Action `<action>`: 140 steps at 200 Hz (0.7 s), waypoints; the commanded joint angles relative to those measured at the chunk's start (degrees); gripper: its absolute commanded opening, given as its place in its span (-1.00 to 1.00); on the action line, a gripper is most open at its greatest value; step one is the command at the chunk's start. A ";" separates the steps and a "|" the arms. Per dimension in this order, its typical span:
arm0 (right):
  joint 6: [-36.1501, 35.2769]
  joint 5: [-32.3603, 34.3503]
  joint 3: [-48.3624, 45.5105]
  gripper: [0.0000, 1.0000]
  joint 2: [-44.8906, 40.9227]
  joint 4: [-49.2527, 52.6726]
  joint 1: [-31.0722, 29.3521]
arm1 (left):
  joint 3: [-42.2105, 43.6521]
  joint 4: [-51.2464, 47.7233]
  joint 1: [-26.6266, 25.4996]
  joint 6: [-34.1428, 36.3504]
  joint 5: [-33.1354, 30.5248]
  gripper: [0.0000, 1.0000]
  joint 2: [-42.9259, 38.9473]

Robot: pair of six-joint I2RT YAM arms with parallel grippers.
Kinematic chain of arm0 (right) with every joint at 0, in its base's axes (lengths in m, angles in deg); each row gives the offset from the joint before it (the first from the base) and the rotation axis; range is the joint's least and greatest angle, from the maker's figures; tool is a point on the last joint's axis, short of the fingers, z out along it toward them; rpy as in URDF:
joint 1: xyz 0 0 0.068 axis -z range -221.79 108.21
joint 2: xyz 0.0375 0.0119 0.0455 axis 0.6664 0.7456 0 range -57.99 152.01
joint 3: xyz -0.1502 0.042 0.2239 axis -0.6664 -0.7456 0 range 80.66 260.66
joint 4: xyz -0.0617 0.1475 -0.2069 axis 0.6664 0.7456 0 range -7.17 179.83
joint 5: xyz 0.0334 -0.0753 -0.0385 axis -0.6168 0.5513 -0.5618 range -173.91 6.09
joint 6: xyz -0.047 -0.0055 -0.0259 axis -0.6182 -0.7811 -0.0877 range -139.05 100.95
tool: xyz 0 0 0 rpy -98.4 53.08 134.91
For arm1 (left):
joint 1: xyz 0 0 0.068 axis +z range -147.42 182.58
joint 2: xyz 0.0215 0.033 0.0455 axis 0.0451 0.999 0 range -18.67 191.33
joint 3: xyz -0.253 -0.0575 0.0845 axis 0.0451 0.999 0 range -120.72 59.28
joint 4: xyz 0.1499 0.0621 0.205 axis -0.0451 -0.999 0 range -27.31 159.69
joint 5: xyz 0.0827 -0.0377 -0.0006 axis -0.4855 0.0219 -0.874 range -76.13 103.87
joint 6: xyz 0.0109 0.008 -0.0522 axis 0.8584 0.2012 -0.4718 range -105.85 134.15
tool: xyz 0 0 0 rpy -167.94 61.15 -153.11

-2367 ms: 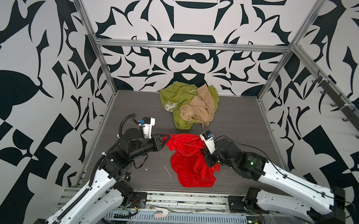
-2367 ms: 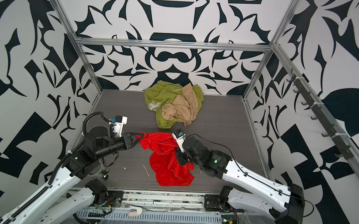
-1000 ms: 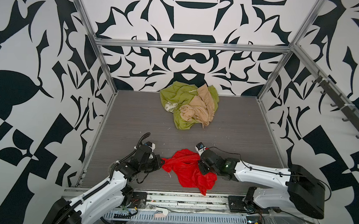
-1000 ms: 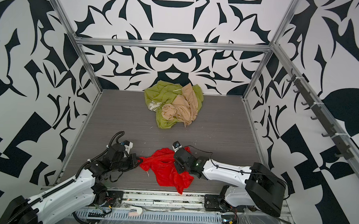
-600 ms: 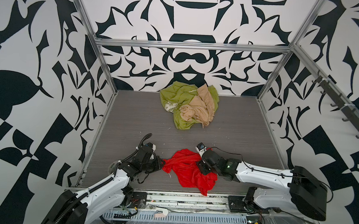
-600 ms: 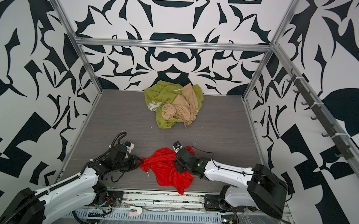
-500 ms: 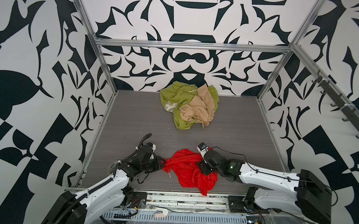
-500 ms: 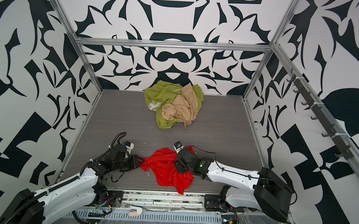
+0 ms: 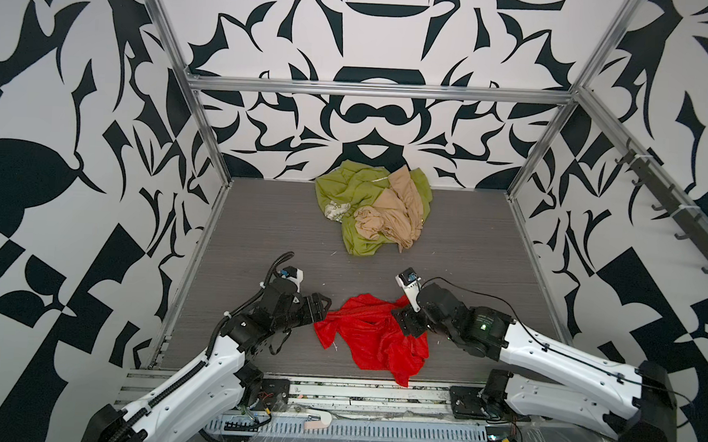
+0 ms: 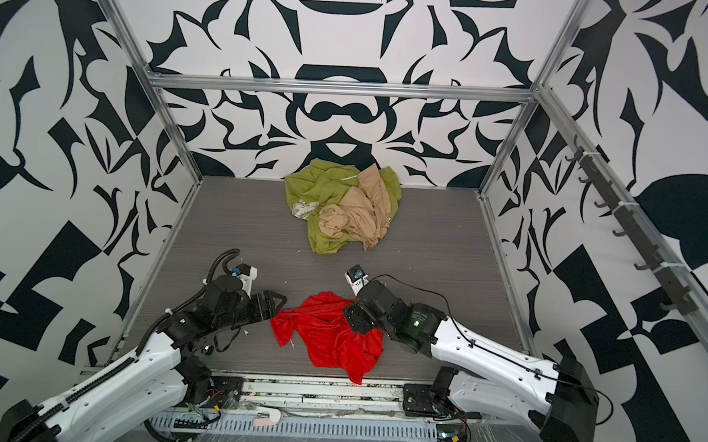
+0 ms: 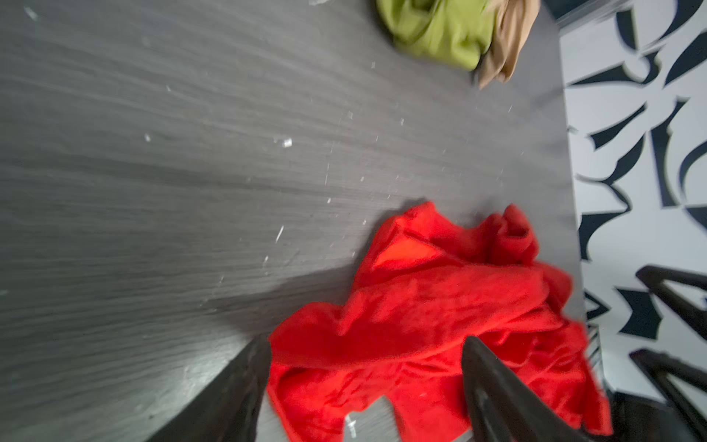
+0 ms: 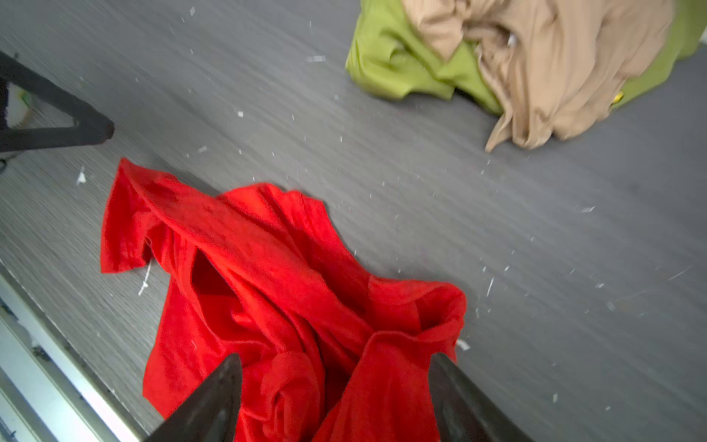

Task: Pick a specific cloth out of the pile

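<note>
Both jaws now off red cloth (image 9: 373, 339)

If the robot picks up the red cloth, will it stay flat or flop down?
Probably flop: the red cloth lies crumpled in soft folds on the table, so it looks limp. It seems thin and light, so a push would likely bunch it up, not slide it whole. Its slight shine hints it could slip from a loose pinch.

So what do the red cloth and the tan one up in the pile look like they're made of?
The red cloth looks like a soft, matte knit fabric: it lies in loose, rounded folds. The tan cloth on the pile looks like a soft, drapey knit or jersey, matte: it falls in fine, rounded gathers. The exact fibre of either cannot be told.
</note>
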 commanded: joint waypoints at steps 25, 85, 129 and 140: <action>-8.72 16.46 0.20 0.68 -2.00 -9.27 4.07 | -7.86 -3.11 1.10 13.32 -13.61 0.98 0.55; -21.61 20.87 -12.75 0.67 -4.53 -35.38 15.29 | -14.44 4.75 2.96 28.60 -27.78 0.98 10.58; -25.55 20.26 -19.77 0.70 -3.30 -44.45 22.95 | -11.34 14.64 7.79 36.95 -26.67 0.99 11.28; -25.54 19.11 -21.14 0.75 -1.85 -47.43 24.98 | -10.58 16.21 11.35 38.10 -24.42 0.99 12.31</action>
